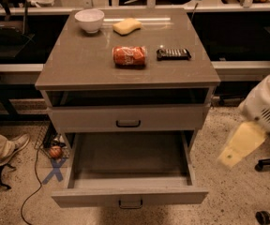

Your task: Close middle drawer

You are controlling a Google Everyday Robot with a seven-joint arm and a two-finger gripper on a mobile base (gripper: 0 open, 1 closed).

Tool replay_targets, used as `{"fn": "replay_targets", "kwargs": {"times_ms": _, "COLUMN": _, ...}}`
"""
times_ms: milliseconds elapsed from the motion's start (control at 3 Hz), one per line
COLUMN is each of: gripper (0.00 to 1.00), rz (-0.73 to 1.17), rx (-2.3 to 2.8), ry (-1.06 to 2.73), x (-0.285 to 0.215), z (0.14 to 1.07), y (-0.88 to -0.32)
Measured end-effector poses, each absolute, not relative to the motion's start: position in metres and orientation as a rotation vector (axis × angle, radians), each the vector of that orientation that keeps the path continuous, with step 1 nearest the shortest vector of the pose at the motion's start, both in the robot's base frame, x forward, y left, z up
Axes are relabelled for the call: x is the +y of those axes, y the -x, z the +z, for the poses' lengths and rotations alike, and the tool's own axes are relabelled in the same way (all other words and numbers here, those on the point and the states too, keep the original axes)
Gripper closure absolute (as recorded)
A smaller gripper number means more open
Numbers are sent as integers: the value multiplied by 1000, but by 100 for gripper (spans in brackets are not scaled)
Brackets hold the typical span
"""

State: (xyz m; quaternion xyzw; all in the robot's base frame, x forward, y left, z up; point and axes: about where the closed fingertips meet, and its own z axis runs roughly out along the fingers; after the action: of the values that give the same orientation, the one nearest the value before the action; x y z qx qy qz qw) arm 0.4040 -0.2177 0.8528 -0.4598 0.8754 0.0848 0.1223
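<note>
Gripper (pixel 236 149) hangs low at the right edge.

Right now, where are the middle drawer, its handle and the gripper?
middle drawer (pixel 90 197): camera view, front panel, left of its centre.
handle (pixel 130 203): camera view, middle of the dark bar.
gripper (pixel 232 153): camera view, right of the drawer, its pale end.

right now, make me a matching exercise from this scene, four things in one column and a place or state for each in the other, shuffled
Things:
1. white bowl
2. yellow sponge
3. middle drawer
4. end effector

Places or states:
A. pulled out, open
B. in the air, right of the cabinet
C. back left of the cabinet's top
D. back of the top, just right of the bowl

Pairs: 1-C, 2-D, 3-A, 4-B
</note>
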Motion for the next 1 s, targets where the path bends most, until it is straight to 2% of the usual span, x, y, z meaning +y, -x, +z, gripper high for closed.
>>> {"fn": "replay_targets", "kwargs": {"times_ms": 333, "gripper": 0, "rz": 366, "rx": 2707, "ry": 1074, "x": -210, "z": 772, "y": -387}}
{"fn": "replay_targets", "kwargs": {"times_ms": 1000, "gripper": 0, "rz": 371, "rx": 2766, "ry": 943, "x": -208, "z": 743, "y": -380}}
